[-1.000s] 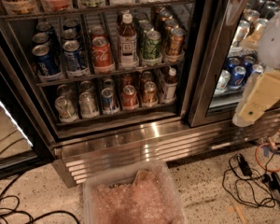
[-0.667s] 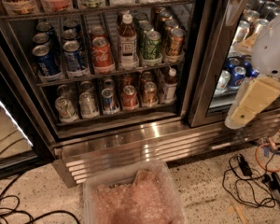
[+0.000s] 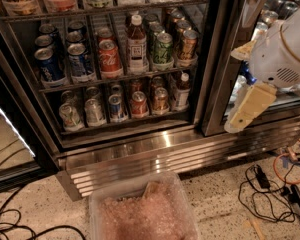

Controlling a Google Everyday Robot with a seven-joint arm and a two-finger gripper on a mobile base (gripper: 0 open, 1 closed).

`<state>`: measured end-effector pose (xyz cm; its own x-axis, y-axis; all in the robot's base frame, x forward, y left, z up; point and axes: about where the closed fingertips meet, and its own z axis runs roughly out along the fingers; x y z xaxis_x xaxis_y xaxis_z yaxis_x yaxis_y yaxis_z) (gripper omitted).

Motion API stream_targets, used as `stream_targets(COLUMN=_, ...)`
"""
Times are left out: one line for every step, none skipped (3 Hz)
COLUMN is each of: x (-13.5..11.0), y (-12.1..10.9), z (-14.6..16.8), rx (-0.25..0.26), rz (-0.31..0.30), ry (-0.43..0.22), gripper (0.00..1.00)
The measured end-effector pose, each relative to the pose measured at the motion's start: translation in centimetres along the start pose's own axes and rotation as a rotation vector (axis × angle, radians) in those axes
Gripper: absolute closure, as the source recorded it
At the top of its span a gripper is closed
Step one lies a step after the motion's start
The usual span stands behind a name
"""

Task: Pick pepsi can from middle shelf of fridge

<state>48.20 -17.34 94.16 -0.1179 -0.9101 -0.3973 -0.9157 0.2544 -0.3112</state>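
Pepsi can (image 3: 81, 63) stands upright at the left of the middle shelf (image 3: 140, 75) of the fridge (image 3: 165, 156), long axis vertical, silver top up, another blue can (image 3: 110, 59) just beside it on the right. Below the louvred steel base lies speckled floor (image 3: 230, 194) with loose cables (image 3: 262, 184) and a clear plastic bin (image 3: 140, 209). My arm (image 3: 282, 54) hangs at far right before the neighbouring glass door, my gripper (image 3: 242, 111) angled down and left, well apart from the can; whether its jaws are spread or pressed together I cannot tell.
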Motion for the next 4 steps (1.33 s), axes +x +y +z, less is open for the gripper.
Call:
stream_targets(x=0.0, y=0.0, z=0.0, rx=0.0, rz=0.0, ry=0.0, gripper=0.0)
stream_targets(x=-0.4, y=-1.1, z=1.7, rx=0.009, rz=0.012, ry=-0.034, gripper=0.0)
stream_targets(x=-2.2, y=-1.7, z=4.2, rx=0.003, rz=-0.007, ry=-0.095, gripper=0.0)
stream_targets(x=-3.7, y=-2.1, z=6.1, rx=-0.023, rz=-0.01, ry=-0.19, gripper=0.0)
